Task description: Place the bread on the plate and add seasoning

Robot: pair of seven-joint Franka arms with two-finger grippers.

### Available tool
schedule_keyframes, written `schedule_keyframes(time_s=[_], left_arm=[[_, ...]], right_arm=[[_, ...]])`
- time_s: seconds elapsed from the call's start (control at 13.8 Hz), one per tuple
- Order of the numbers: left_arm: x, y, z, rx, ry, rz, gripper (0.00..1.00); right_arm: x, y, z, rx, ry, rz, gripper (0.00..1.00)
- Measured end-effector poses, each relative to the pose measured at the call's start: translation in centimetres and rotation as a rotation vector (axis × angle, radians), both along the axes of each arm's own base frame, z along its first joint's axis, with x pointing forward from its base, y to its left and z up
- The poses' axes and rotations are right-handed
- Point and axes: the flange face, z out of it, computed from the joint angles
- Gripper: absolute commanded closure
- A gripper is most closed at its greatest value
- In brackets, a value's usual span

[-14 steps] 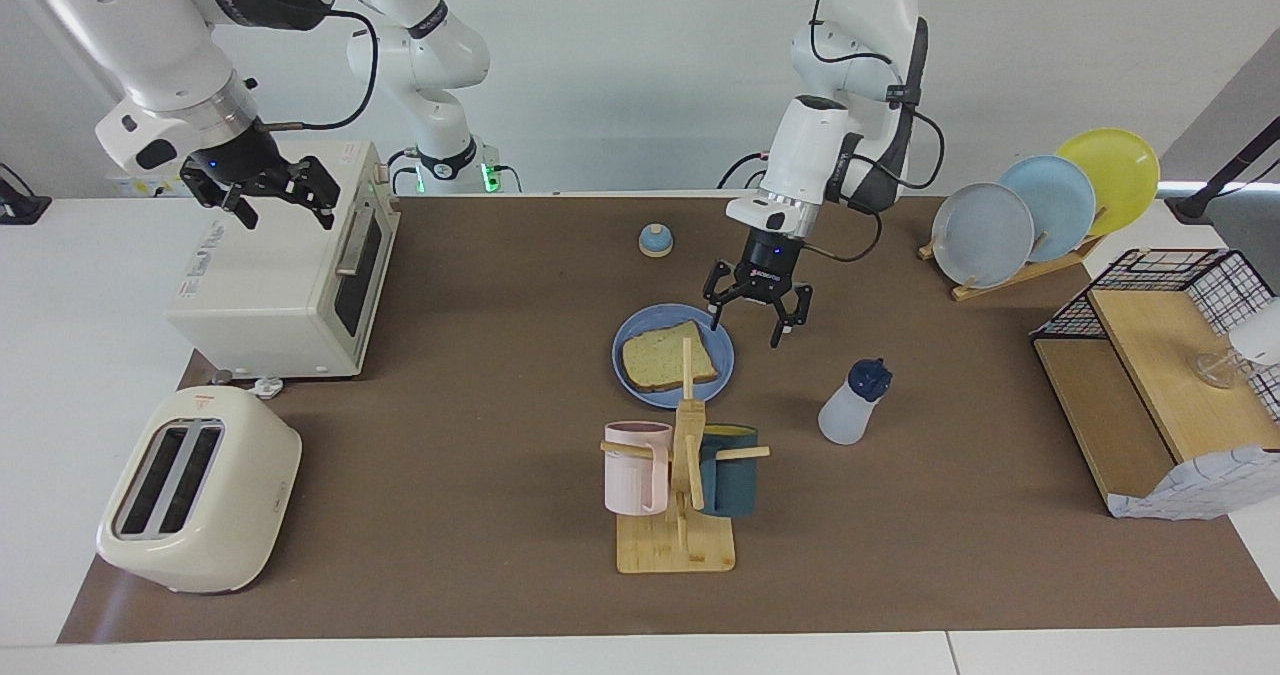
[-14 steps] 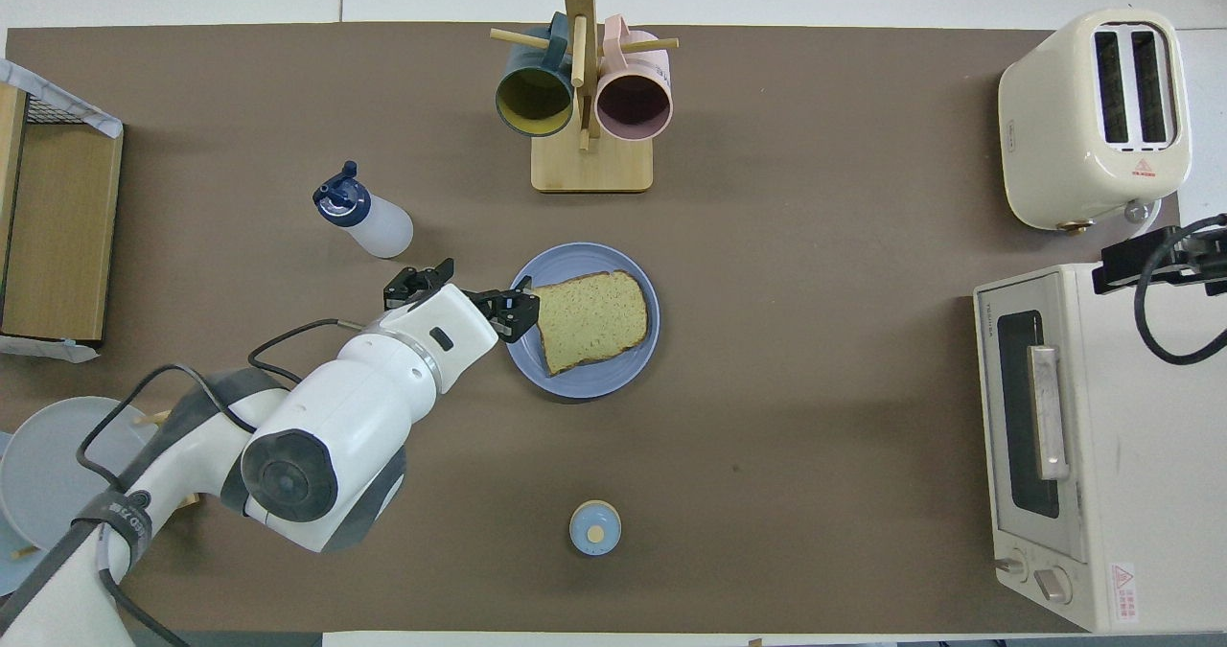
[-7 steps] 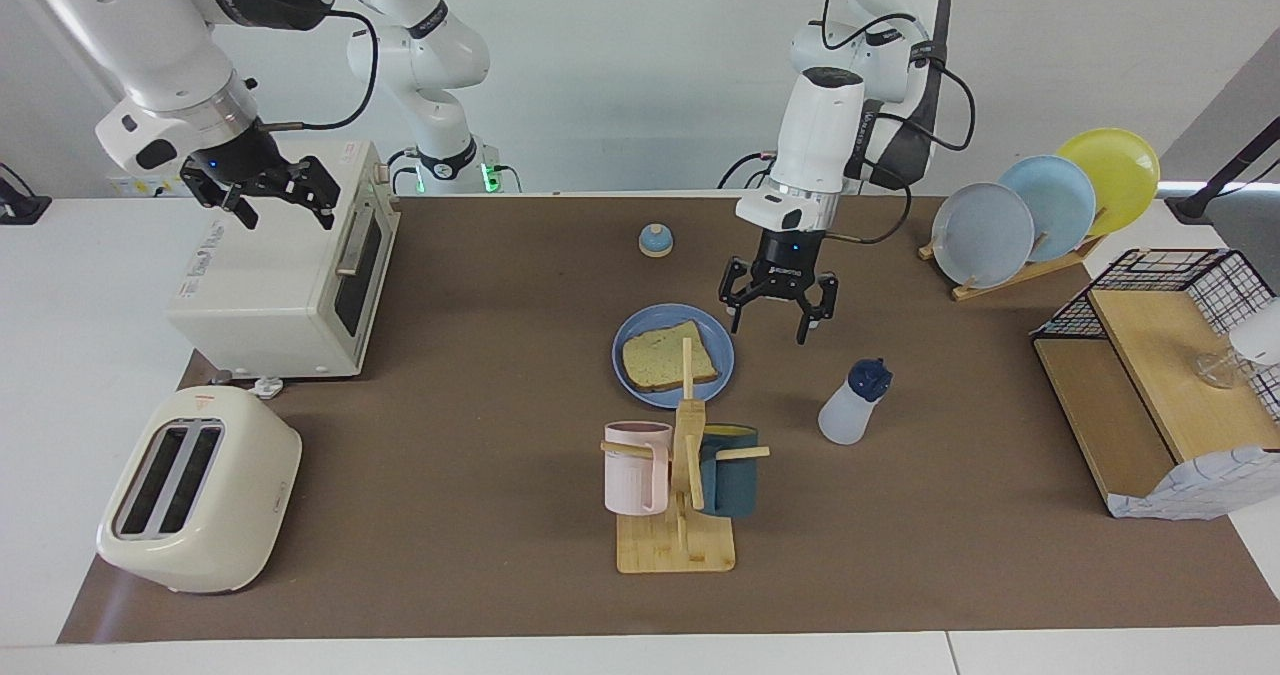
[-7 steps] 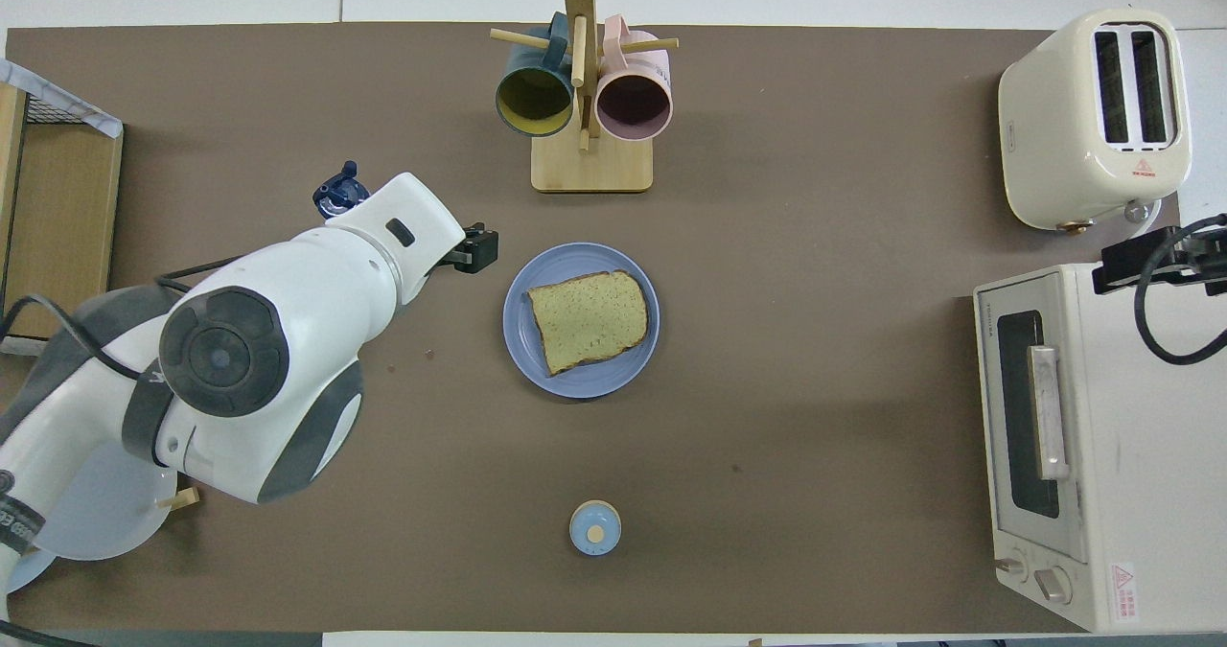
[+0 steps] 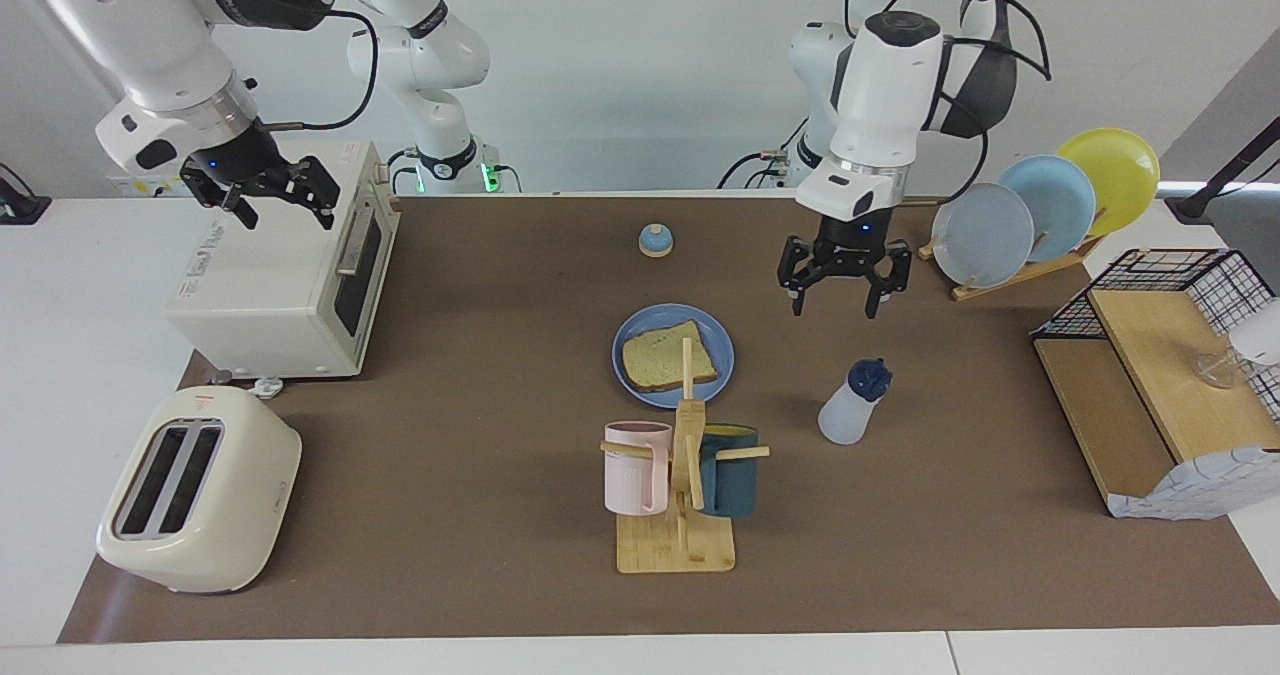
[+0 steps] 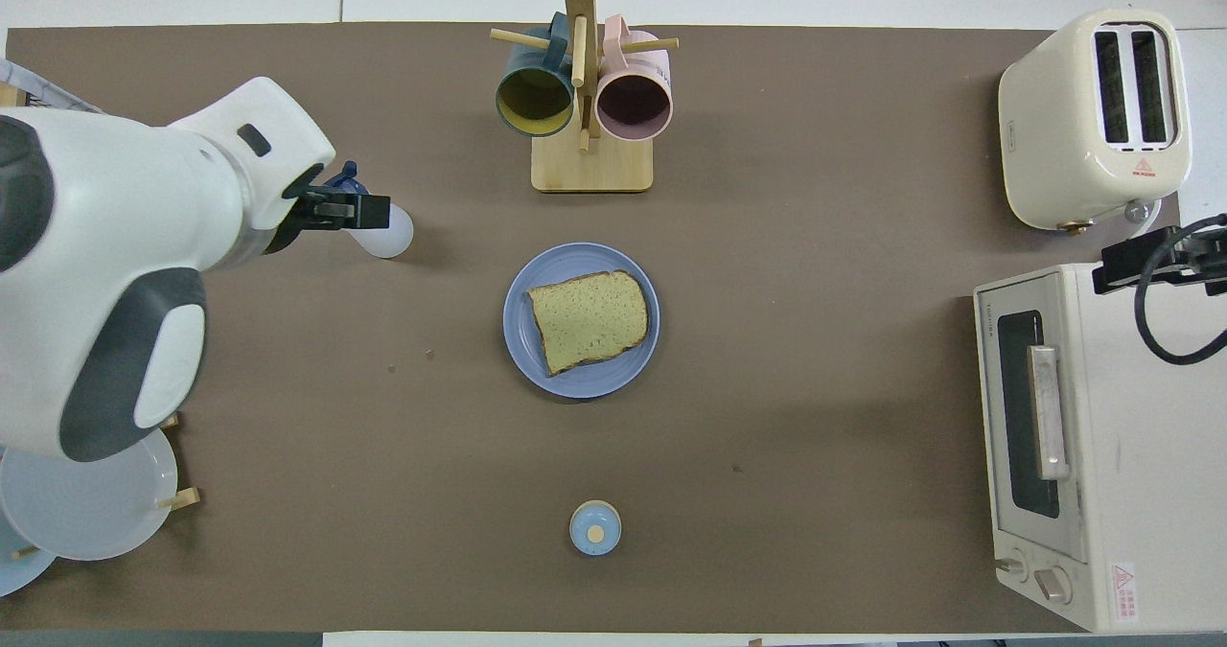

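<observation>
The bread (image 5: 668,357) (image 6: 588,319) lies flat on the blue plate (image 5: 650,320) (image 6: 585,383) in the middle of the mat. The seasoning (image 5: 850,410) (image 6: 388,233), a white bottle with a navy cap, stands upright beside the plate toward the left arm's end of the table. My left gripper (image 5: 834,307) (image 6: 369,212) hangs open and empty in the air; in the overhead view it covers the bottle's cap, and in the facing view it is well clear of the bottle. My right gripper (image 5: 287,217) (image 6: 1141,265) waits open over the toaster oven.
A wooden mug rack (image 5: 680,495) (image 6: 590,101) with two mugs stands farther from the robots than the plate. A small bell (image 5: 655,241) (image 6: 594,527) sits nearer to them. Toaster (image 5: 200,490), toaster oven (image 5: 280,275), plate rack (image 5: 1040,205) and wire shelf (image 5: 1160,375) line the table's ends.
My left gripper has risen from the plate's edge and swung toward the left arm's end, coming over the seasoning bottle. The bread stays on the plate. The right arm has not moved.
</observation>
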Motion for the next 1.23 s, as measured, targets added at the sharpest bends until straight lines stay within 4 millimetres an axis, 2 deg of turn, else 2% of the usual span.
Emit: schedule_keyframes(time_s=[0.29, 0.51, 0.65, 0.72, 0.87, 1.09, 1.23], left_arm=[[0.3, 7.6, 1.9, 0.030, 0.114, -0.036, 0.00], [-0.9, 12.4, 3.8, 0.039, 0.152, -0.069, 0.00], [-1.8, 15.0, 4.4, 0.036, 0.174, -0.048, 0.00], [-2.0, 15.7, 4.3, 0.033, 0.182, -0.037, 0.00], [-2.1, 15.8, 3.8, 0.030, 0.192, -0.029, 0.00], [-2.2, 14.5, 4.2, 0.028, 0.191, -0.021, 0.00], [-2.6, 13.4, 5.7, 0.023, 0.198, -0.026, 0.00]], right_arm=[[0.0, 0.0, 0.0, 0.000, 0.000, 0.000, 0.00], [0.0, 0.0, 0.0, 0.000, 0.000, 0.000, 0.00], [0.0, 0.0, 0.0, 0.000, 0.000, 0.000, 0.00], [0.0, 0.0, 0.0, 0.000, 0.000, 0.000, 0.00], [0.0, 0.0, 0.0, 0.000, 0.000, 0.000, 0.00], [0.0, 0.0, 0.0, 0.000, 0.000, 0.000, 0.00], [0.0, 0.0, 0.0, 0.000, 0.000, 0.000, 0.00]])
